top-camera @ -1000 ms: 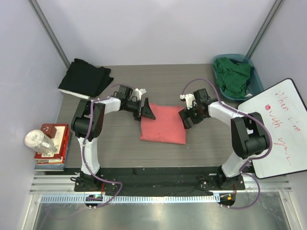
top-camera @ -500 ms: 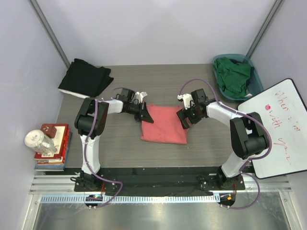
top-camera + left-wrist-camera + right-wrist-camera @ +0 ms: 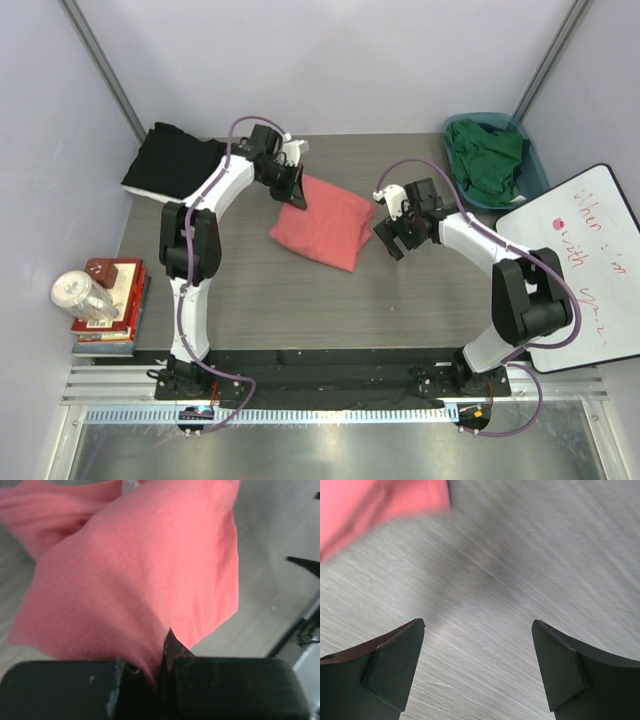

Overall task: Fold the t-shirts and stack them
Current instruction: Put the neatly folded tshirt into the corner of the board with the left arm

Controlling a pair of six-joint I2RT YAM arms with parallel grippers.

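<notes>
The folded coral-pink t-shirt (image 3: 322,226) lies skewed on the table's middle, its far-left corner lifted. My left gripper (image 3: 294,190) is shut on that corner; in the left wrist view the pink cloth (image 3: 140,570) is pinched between the closed jaws of the left gripper (image 3: 162,665). My right gripper (image 3: 390,236) stands open just right of the shirt, over bare table. In its wrist view the right gripper (image 3: 477,650) holds nothing and the pink shirt's edge (image 3: 370,505) shows at the upper left. The black t-shirt (image 3: 176,162) lies folded at the far left. The dark green t-shirt (image 3: 488,156) sits crumpled in the basket.
A teal plastic basket (image 3: 536,168) stands at the far right corner. A whiteboard (image 3: 585,275) leans off the table's right edge. A stack of books (image 3: 108,318) with a clear jar (image 3: 80,295) on it sits left of the table.
My left gripper shut on the pink shirt's left edge and dragged it back and left toward the black shirt, turning it askew. My right gripper stayed open and ended just off the shirt's right edge.
</notes>
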